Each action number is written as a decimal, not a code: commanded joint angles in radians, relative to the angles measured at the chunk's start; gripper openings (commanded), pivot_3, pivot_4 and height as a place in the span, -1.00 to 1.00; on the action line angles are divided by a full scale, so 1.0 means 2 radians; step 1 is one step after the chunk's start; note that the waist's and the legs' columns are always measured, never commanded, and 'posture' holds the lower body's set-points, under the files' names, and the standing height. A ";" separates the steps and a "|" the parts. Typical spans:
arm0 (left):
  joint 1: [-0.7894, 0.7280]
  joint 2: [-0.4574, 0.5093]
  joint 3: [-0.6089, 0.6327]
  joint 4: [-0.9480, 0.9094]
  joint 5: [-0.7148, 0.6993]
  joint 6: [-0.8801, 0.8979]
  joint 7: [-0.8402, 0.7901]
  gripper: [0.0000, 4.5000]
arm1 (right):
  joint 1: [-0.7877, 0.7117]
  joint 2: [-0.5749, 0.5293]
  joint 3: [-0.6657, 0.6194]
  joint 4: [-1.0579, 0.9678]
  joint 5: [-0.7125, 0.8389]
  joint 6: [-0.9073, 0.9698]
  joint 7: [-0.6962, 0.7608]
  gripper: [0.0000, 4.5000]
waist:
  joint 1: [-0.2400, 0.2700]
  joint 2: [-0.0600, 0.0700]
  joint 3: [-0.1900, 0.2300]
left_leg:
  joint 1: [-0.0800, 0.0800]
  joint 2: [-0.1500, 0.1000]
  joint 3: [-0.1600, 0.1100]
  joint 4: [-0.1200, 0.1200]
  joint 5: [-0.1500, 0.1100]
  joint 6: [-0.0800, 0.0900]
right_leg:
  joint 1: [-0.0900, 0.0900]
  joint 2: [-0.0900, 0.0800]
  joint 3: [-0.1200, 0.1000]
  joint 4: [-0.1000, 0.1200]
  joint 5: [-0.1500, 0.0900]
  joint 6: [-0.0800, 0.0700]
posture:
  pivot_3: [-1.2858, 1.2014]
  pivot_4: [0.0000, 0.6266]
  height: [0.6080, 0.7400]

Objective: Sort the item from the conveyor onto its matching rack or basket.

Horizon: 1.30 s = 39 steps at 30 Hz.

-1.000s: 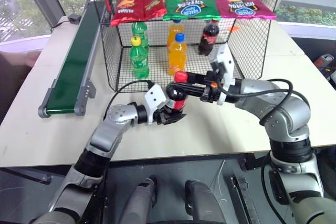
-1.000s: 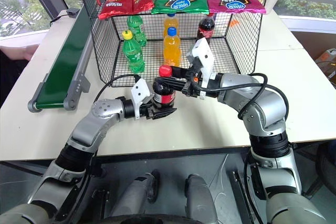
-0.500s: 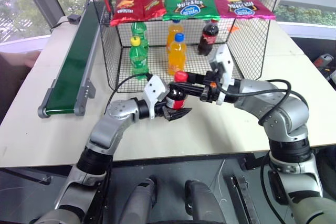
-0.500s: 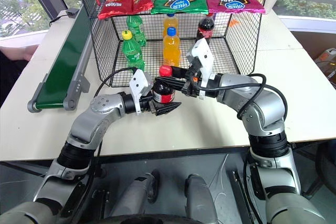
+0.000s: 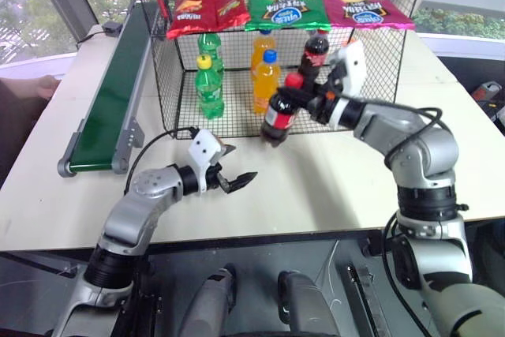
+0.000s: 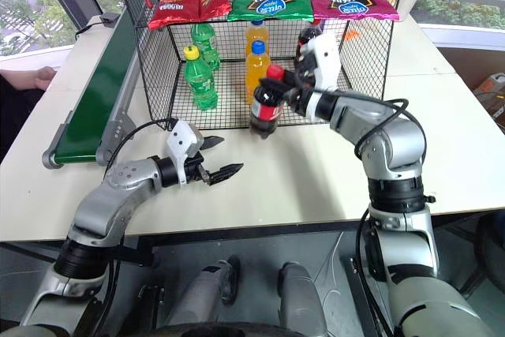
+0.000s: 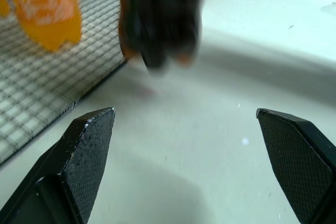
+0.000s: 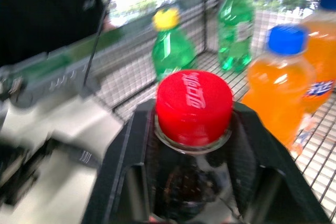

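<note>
While right gripper (image 5: pixel 304 102) clamps cola (image 5: pixel 278 116) by neck under red cap, bottle hangs slightly tilted above table, just at basket (image 5: pixel 162 92) open front. High neck grip likely leaves base free for setting down by the cola inside. Left gripper (image 5: pixel 237 181) spread wide, empty, low, apart from bottle.

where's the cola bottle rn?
The cola bottle hangs by its neck from the right gripper, off the table at the basket's open front, just right of the front orange soda bottle.
</note>
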 commanded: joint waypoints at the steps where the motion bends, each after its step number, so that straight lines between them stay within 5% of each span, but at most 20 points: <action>1: 0.009 -0.021 0.024 -0.033 -0.015 0.005 0.034 0.99 | -0.033 0.003 -0.029 0.012 -0.008 -0.032 -0.018 -0.46 | -0.001 0.000 0.000 | 0.000 0.000 0.000 0.000 0.000 0.000 | 0.000 0.000 0.000 0.000 0.000 0.000 | 0.03 -0.52 0.97; 13: 0.044 -0.090 0.017 -0.044 0.035 -0.036 0.152 0.99 | -0.071 0.009 -0.020 0.147 -0.101 -0.138 -0.070 -0.46 | -0.002 0.000 0.000 | 0.000 0.000 0.001 0.000 0.000 0.000 | 0.000 0.000 0.000 0.000 0.000 0.001 | 0.03 -0.52 0.97; 38: 0.045 -0.101 0.012 -0.035 0.050 -0.057 0.168 0.99 | -0.109 0.016 -0.017 0.314 -0.167 -0.269 -0.063 -0.46 | -0.002 0.000 0.000 | 0.001 0.000 0.001 0.000 0.000 0.000 | 0.000 0.001 0.000 0.001 0.000 0.001 | 0.03 -0.52 0.97; 39: 0.045 -0.101 0.012 -0.035 0.050 -0.057 0.168 1.00 | -0.109 0.016 -0.016 0.316 -0.167 -0.270 -0.062 -0.24 | -0.002 0.000 0.000 | 0.001 0.000 0.001 0.000 0.000 0.000 | 0.000 0.001 0.000 0.001 0.000 0.001 | 0.03 -0.52 0.97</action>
